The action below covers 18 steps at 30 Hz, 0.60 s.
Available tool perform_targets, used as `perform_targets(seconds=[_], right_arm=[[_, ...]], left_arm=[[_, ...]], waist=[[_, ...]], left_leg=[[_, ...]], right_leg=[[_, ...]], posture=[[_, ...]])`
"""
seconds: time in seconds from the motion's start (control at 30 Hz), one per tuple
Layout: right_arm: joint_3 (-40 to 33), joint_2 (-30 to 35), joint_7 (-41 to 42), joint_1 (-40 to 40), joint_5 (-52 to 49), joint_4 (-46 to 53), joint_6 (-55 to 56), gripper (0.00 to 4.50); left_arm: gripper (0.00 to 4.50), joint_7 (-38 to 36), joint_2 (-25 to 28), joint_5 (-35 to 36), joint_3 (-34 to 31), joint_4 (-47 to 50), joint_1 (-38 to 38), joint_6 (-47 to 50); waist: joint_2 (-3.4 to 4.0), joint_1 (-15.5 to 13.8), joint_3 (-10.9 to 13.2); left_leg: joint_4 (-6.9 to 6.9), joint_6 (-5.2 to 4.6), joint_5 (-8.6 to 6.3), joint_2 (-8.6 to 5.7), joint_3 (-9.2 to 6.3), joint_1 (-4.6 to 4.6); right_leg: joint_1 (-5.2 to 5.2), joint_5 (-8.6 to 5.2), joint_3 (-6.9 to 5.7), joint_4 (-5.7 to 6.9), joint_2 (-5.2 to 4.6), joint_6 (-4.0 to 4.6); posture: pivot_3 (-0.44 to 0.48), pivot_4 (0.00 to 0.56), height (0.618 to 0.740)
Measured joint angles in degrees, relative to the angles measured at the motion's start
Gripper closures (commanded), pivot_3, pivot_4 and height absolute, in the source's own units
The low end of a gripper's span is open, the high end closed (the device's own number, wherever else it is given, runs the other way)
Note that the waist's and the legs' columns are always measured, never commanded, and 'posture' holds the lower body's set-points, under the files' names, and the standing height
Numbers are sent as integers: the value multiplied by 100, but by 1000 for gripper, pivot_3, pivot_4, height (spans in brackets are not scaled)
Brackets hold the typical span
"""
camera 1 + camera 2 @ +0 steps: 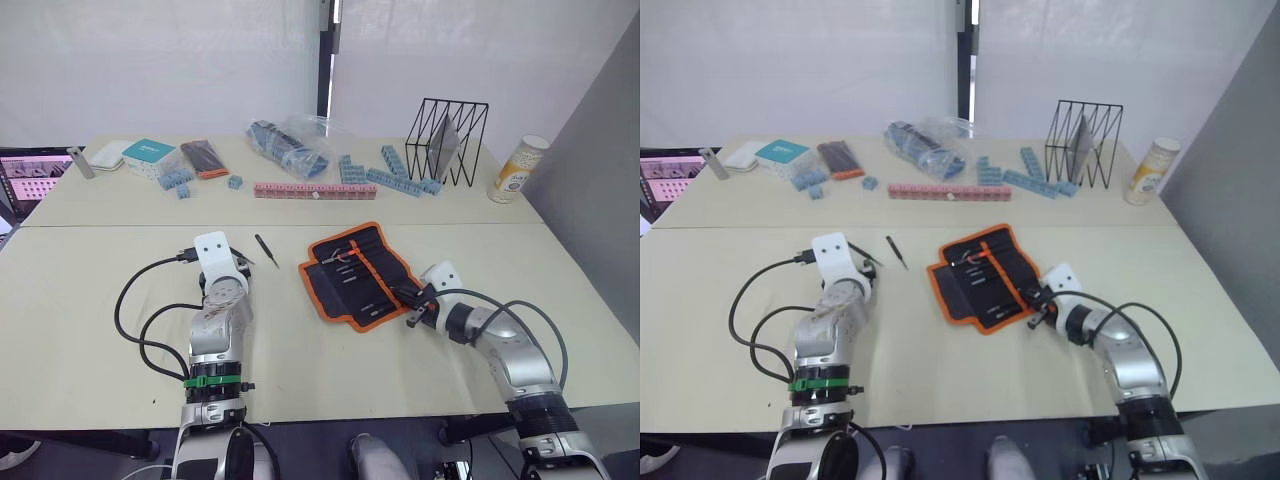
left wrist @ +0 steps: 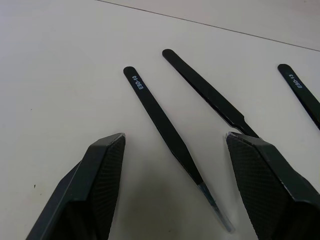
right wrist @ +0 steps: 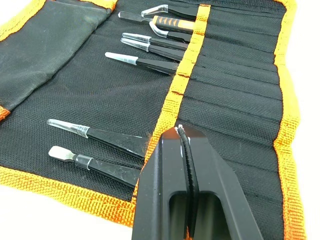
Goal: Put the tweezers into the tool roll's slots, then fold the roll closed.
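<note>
The left gripper (image 2: 172, 195) hovers wide open astride a loose tweezer (image 2: 170, 137) on the table (image 1: 90, 300), so it should drop squarely and pinch mid-shaft, while the right gripper (image 3: 184, 150), pressed closed, hangs over the open tool roll (image 1: 357, 273).

Both arms silver-grey metal with white wrist housings; left arm (image 1: 218, 335) has green band above black ring; black cables loop off each wrist; fingers (image 2: 95, 185) black, cross-hatched pads

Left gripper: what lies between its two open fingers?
In the left wrist view, one black tweezer lies on the table between the left gripper fingers, untouched.
</note>
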<state>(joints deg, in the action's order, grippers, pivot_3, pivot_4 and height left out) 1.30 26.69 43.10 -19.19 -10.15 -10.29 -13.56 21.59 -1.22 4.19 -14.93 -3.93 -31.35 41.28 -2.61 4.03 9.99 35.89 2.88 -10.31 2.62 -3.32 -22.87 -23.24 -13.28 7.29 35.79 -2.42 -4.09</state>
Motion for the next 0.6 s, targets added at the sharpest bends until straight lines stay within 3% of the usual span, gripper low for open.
perform_targets(seconds=[0.13,0.33,0.6], right_arm=[[1,0,-14,1,0,23,-41,4500],[17,-1,-54,33,0,81,-60,4500],[54,0,-26,12,0,79,-61,4500]], left_arm=[[2453,123,-12,28,-134,-16,-58,59],[4468,199,33,46,-282,-109,-166,120],[4468,143,654,24,-448,-312,-80,-36]], waist=[[1,-1,0],[1,12,0],[1,53,0]], left_leg=[[-1,0,0,0,0,1],[0,1,0,0,0,1],[-4,0,0,1,0,3]], right_leg=[[0,0,0,0,0,0],[1,0,0,-1,0,0],[-1,0,-1,0,1,1]], posture=[[0,150,737],[0,150,737],[0,150,737]])
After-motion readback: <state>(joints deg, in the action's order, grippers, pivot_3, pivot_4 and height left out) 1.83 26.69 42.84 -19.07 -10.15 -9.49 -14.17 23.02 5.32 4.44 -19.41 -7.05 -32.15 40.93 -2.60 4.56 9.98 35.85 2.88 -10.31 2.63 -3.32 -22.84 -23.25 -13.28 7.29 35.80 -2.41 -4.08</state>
